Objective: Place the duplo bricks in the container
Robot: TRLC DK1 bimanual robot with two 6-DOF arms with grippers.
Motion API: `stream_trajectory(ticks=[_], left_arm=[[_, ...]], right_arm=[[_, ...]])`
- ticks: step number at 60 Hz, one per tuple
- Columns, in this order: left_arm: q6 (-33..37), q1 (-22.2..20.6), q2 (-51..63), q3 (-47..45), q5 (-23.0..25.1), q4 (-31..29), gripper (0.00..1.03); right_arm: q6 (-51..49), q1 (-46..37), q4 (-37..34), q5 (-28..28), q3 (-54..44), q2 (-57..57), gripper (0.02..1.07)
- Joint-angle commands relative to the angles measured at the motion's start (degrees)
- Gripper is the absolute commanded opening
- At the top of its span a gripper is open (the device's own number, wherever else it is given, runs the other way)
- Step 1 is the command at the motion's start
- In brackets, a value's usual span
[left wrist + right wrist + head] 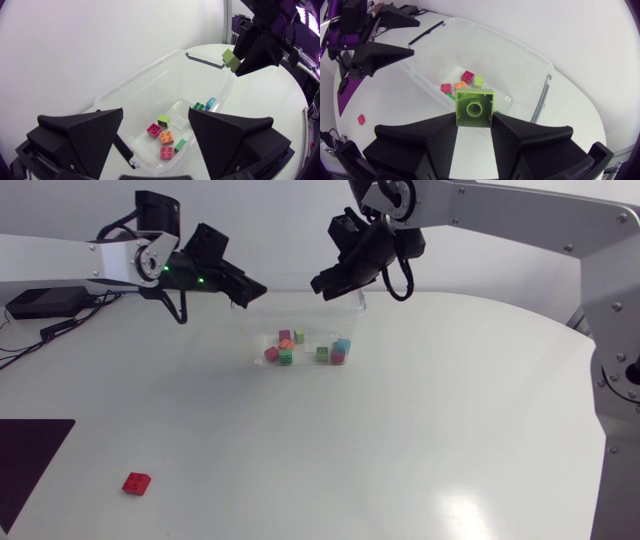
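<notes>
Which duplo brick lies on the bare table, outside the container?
The red brick, alone on the table well away from the container. The rest lie inside it, except the light green brick clamped in the right gripper.

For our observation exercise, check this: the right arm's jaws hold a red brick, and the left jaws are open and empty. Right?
Wrong colour: the brick in the right arm's jaws is light green, not red, as the right wrist view shows. The rest holds.
</notes>
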Motion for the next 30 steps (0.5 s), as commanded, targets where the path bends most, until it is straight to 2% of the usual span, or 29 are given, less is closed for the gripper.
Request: stream_trajectory(ticks=[1, 9, 30], left_arm=[[-1.55, 2.06, -6.99, -4.52, -0.2, 1.75, 0.99], [-1.46, 4.96, -14.38, -11.38, 0.5, 1.84, 0.99], [3.55, 16.56, -34.85, -33.61, 8.76, -1.07, 0.99]], right_arm=[[1.52, -1.02, 0.2, 0.28, 2.48, 2.34, 0.33], [1.79, -1.37, 0.11, 0.28, 3.53, 3.13, 0.33], [2.32, -1.81, -0.15, 0.37, 6.08, 4.8, 0.33]])
